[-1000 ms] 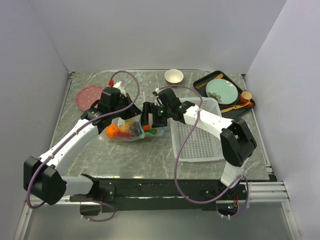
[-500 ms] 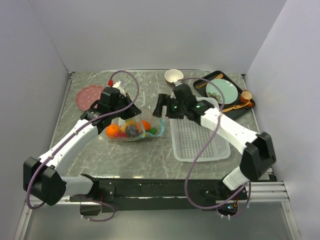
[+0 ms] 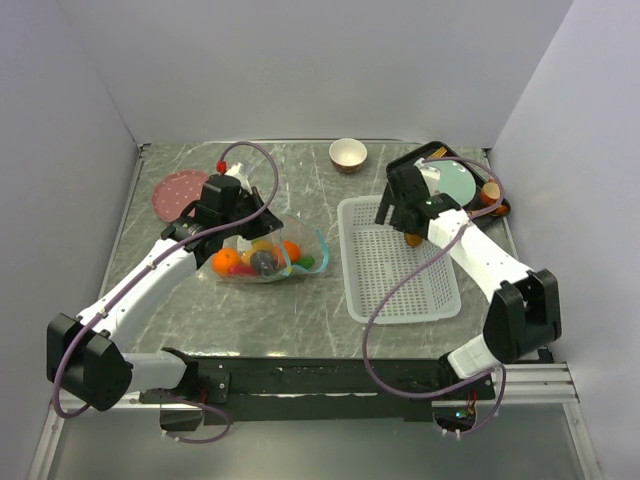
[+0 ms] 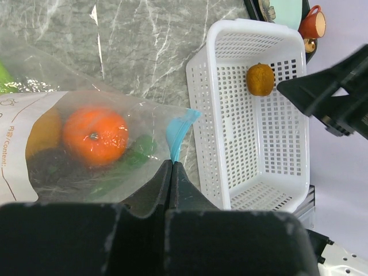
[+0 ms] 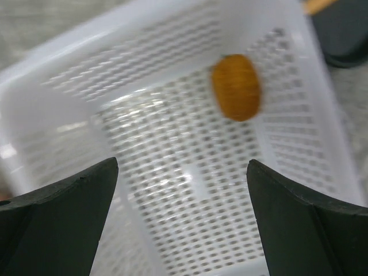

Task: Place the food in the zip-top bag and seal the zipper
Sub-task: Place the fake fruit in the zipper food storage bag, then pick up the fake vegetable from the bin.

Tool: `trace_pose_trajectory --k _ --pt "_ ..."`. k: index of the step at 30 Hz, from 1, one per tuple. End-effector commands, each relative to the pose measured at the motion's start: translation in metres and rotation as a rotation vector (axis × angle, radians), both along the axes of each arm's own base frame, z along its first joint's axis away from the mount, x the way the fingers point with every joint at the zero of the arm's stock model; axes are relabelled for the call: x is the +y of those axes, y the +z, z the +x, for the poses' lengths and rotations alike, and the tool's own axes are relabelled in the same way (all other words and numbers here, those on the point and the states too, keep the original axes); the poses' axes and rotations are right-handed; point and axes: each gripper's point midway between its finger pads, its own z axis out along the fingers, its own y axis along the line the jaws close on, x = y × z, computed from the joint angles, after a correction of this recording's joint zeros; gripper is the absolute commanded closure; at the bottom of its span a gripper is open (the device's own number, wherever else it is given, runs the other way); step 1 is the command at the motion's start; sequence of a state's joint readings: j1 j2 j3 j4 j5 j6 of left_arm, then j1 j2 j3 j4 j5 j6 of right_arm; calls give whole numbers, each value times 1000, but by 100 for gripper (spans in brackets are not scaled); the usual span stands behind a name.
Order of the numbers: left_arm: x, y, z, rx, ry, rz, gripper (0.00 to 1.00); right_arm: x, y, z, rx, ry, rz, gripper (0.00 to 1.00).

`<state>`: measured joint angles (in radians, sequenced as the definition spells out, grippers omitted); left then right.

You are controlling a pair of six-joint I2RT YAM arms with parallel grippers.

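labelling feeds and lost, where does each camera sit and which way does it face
Top external: above and behind the bases, facing down on the table; left arm and right arm show.
Left wrist: faces down past the left claw, shut on the zip-top bag; right arm at right.
Right wrist: faces down into the white basket between the fingers of the open right claw.
Shared: both wrist views show the yellow-orange fruit in that basket.

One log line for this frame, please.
left gripper: shut on zip-top bag | right gripper: open over white basket | yellow-orange fruit: in basket
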<state>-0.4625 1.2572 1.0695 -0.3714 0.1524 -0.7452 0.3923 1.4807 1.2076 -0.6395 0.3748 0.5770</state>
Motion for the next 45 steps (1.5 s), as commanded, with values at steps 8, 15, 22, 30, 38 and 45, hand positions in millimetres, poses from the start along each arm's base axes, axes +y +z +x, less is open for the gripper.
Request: trace_pose_trajectory --k 8,15,22,30,38,45 --pt "-2 14 4 -37 -4 -15 99 -53 -32 13 82 -137 -135 0" --pt "-1 10 4 -27 2 -12 99 -52 -41 24 71 -121 -122 4" --pt "0 11 5 -28 8 1 99 -50 -52 38 82 -104 -100 14" --pt "3 9 2 -30 15 -3 99 -47 -69 49 118 -86 -62 33" --pt "2 9 2 -30 11 1 99 -50 -66 51 104 -91 -60 32" --pt "1 8 3 -25 8 2 99 -54 -67 57 104 -104 -58 31"
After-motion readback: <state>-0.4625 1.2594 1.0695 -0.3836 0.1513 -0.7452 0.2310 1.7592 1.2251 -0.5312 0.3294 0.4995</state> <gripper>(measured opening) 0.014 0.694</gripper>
